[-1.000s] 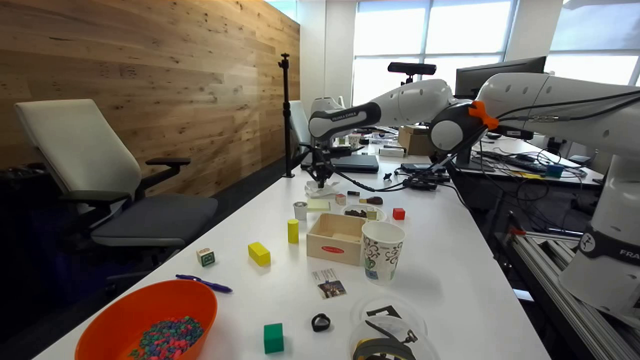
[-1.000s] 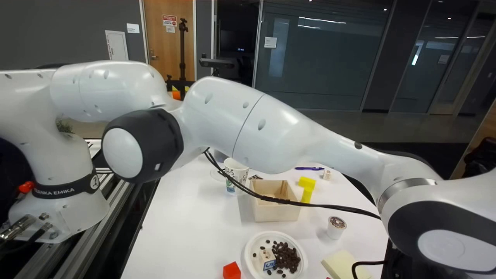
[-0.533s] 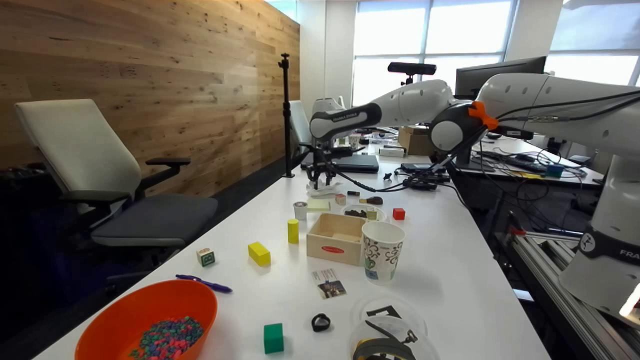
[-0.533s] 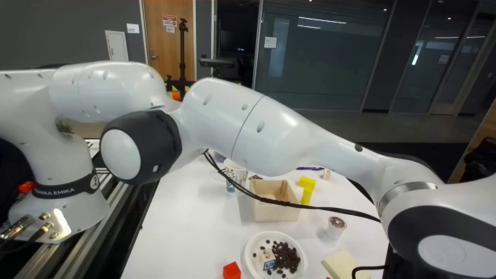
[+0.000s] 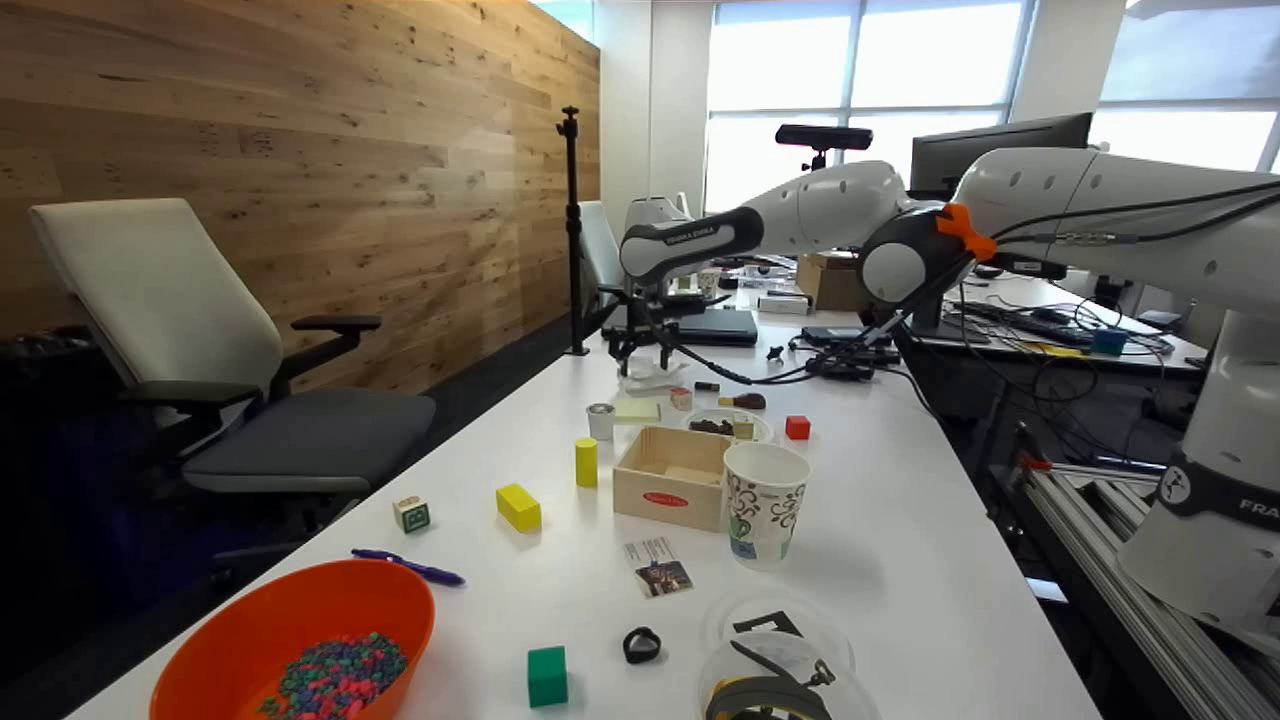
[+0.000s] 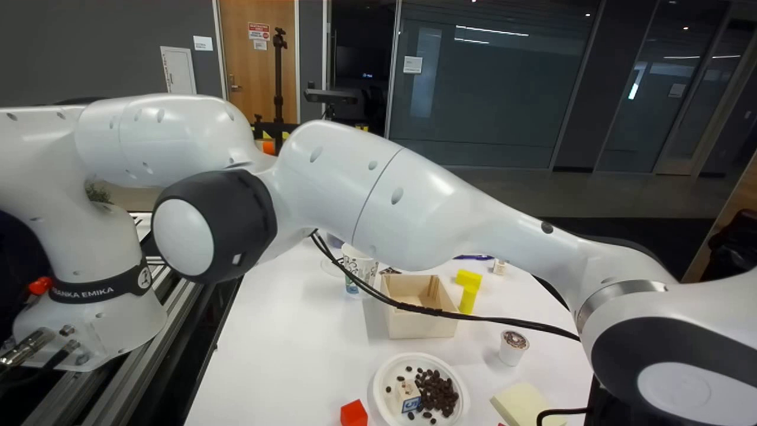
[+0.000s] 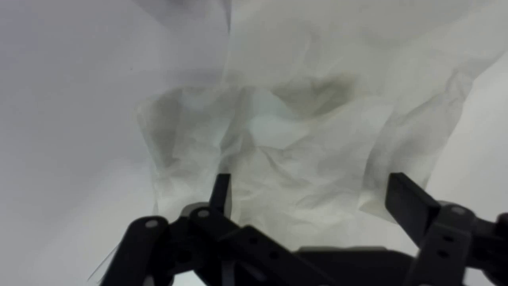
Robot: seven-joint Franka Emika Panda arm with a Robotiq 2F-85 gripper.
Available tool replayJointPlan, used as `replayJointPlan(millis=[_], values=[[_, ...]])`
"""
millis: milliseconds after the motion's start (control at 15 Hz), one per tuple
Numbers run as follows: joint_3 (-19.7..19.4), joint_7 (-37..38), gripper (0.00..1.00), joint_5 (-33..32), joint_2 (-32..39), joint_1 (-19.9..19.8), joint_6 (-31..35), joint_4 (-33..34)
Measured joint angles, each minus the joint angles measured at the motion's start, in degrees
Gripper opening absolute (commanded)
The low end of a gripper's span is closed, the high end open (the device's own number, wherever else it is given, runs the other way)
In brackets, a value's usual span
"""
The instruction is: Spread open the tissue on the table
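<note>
A crumpled white tissue point(image 7: 317, 159) lies on the white table point(image 5: 880, 560), with several folds and a doubled-over edge across its middle in the wrist view. My gripper point(image 7: 309, 184) stands open above it, its two fingers wide apart and only tissue visible beneath the gap. One dark finger point(image 7: 410, 206) overlaps the tissue's side edge; whether it touches cannot be told. In an exterior view the tissue point(image 5: 650, 377) shows at the far part of the table, directly under the gripper point(image 5: 640, 368). The tissue is out of view in the exterior view that looks along the arm.
Near the tissue are a pale yellow pad point(image 5: 637, 411), a small wooden block point(image 5: 681, 399) and a brush-like dark object point(image 5: 743, 401). A plate of dark beans point(image 6: 383, 384), a wooden box point(image 6: 421, 322), a patterned cup point(image 5: 765, 500) and a red block point(image 6: 353, 413) stand closer in. A laptop point(image 5: 715, 328) lies behind.
The gripper's fingers have gone from together to wide apart, letting go of the tissue. The arm has shifted only slightly, and the tissue sits a little to the right of where it was.
</note>
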Motion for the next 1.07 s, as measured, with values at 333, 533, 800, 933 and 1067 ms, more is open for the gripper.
replayJointPlan(millis=[333, 533, 800, 933, 1067], values=[[-0.1, 1.0, 1.0, 0.0, -2.0, 0.0, -2.6, 0.0], [-0.6, 4.2, 1.0, 0.0, -4.5, -0.1, -8.1, 0.0], [-1.3, 9.8, 1.0, 0.0, -8.0, 0.1, -14.3, 0.0], [-1.6, 11.7, 1.0, 0.0, -9.5, 0.4, -15.5, 0.1], [-2.3, 12.4, 1.0, -0.1, -10.8, 1.0, -16.1, 0.1]])
